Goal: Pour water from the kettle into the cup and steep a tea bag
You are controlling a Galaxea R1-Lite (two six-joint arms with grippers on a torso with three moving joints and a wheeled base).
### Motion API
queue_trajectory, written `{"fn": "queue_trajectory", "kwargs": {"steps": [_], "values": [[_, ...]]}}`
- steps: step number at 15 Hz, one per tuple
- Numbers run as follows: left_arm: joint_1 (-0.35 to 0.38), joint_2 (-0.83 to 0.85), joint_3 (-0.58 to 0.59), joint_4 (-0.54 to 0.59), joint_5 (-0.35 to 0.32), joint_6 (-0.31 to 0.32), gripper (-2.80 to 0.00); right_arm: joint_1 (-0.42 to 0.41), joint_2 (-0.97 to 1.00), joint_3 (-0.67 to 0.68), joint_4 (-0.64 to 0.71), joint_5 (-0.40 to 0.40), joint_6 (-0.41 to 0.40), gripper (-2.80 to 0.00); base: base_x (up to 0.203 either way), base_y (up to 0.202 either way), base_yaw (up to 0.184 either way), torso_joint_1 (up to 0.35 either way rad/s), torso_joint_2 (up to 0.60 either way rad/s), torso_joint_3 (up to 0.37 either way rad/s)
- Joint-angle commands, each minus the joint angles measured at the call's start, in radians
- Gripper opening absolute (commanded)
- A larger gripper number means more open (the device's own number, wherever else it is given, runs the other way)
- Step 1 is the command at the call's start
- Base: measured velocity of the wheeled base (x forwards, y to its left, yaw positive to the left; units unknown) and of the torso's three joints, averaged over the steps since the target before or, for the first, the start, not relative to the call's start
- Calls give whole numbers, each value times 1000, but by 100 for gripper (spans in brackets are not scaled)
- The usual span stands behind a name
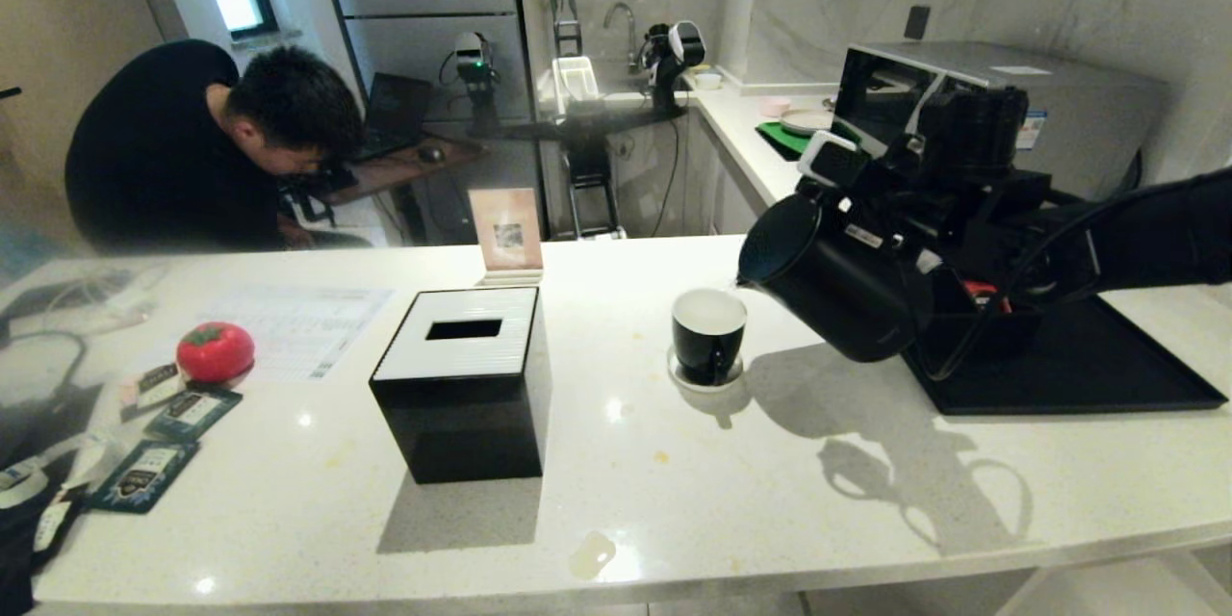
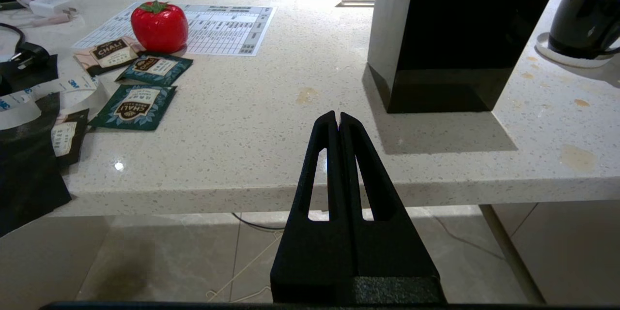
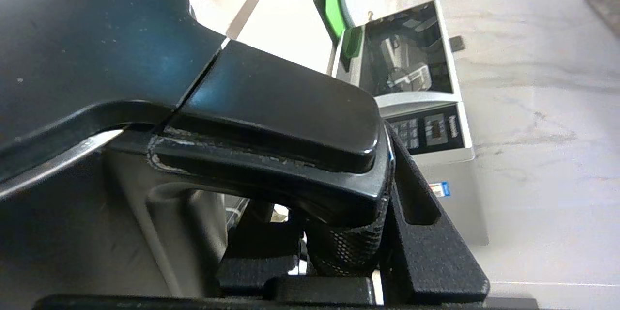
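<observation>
The matte black kettle [image 1: 837, 284] hangs tilted over the counter, its spout just right of and slightly above the cup's rim. I see no stream of water. My right gripper [image 1: 914, 236] is shut on the kettle's handle [image 3: 290, 121]; in the right wrist view the right gripper [image 3: 339, 237] clamps the textured grip. The glossy black cup [image 1: 709, 335], white inside, stands upright on its small white saucer [image 1: 705, 383]. My left gripper [image 2: 337, 115] is shut on nothing, parked at the counter's front edge. Tea bag packets lie at the far left of the counter.
A black tissue box [image 1: 462, 385] stands left of the cup. At the far left lie a red tomato-shaped object [image 1: 215, 351] and teal packets [image 1: 192, 412]. A black tray [image 1: 1078, 371] lies under the right arm. A person [image 1: 183, 154] sits behind the counter.
</observation>
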State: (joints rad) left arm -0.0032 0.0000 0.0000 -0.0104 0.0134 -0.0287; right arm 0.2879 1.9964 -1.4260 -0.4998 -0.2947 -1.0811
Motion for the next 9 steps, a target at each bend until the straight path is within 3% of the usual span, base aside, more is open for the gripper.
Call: {"fn": "queue_trajectory", "kwargs": {"steps": [1, 9], "values": [[0, 2, 0, 0, 0, 0, -280, 7, 1, -4, -2, -1, -8, -280, 0, 0, 0, 0, 0, 0], [0, 2, 0, 0, 0, 0, -280, 20, 2, -4, -8, -1, -33, -280, 0, 0, 0, 0, 0, 0]]}}
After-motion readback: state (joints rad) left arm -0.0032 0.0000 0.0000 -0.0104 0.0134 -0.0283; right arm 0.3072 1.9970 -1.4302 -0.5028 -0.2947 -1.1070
